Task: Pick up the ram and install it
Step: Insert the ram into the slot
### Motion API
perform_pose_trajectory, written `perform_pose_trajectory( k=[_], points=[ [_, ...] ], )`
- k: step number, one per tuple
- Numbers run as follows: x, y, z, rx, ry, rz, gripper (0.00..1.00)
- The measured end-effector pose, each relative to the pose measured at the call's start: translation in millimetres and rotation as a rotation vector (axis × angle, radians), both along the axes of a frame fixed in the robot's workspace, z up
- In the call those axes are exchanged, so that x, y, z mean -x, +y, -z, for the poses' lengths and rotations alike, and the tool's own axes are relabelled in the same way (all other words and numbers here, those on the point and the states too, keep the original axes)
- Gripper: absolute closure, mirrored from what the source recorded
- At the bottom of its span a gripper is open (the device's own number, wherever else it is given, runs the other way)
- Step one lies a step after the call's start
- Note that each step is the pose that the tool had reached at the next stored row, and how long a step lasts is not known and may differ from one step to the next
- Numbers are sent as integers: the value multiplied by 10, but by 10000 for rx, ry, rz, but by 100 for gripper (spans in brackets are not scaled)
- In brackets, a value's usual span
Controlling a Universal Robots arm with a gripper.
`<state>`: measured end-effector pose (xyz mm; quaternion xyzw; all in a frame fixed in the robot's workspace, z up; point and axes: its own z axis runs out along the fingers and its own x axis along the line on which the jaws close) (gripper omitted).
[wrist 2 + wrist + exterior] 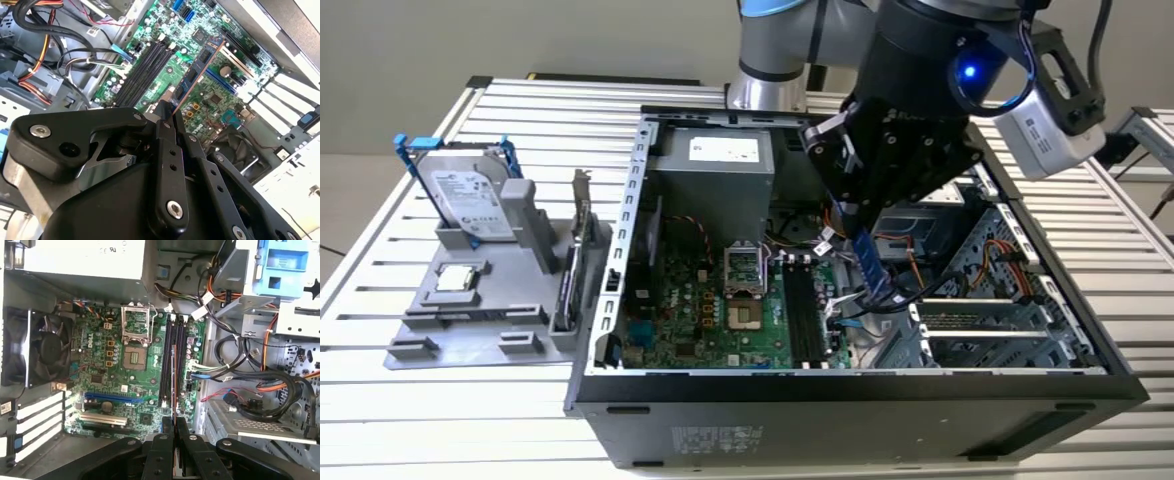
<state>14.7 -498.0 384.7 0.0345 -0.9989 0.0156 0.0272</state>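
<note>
Blue and thin, the ram (197, 72) is pinched at one end by the closed end effector (170, 111), over the black slots (163, 365) inside the computer case (854, 400), middle of the exterior view; it seems light, stiff, easy to crack.

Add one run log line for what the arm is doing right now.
claw: shut on ram | place: inside open computer case, above motherboard memory slots | install: not yet done
</note>
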Motion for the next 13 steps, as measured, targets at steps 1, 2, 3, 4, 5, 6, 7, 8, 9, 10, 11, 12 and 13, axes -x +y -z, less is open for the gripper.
perform_pose_trajectory(
  k=[1, 2, 3, 4, 5, 6, 7, 8, 9, 10, 11, 12, 13],
  points=[
    [0, 0, 1, 4, 0, 45, 100],
    [0, 0, 3, 8, 0, 87, 100],
    [0, 0, 5, 14, 0, 135, 100],
    [0, 0, 6, 20, 0, 182, 100],
    [0, 0, 8, 25, 0, 230, 100],
    [0, 0, 9, 29, 0, 279, 100],
    [0, 0, 10, 32, 0, 330, 100],
    [0, 0, 12, 35, 0, 380, 100],
    [0, 0, 13, 37, 0, 429, 100],
    [0, 0, 14, 41, 0, 477, 100],
    [0, 0, 16, 43, 0, 527, 100],
    [0, 0, 16, 46, 0, 575, 100],
    [0, 0, 18, 49, 0, 624, 100]
  ],
)
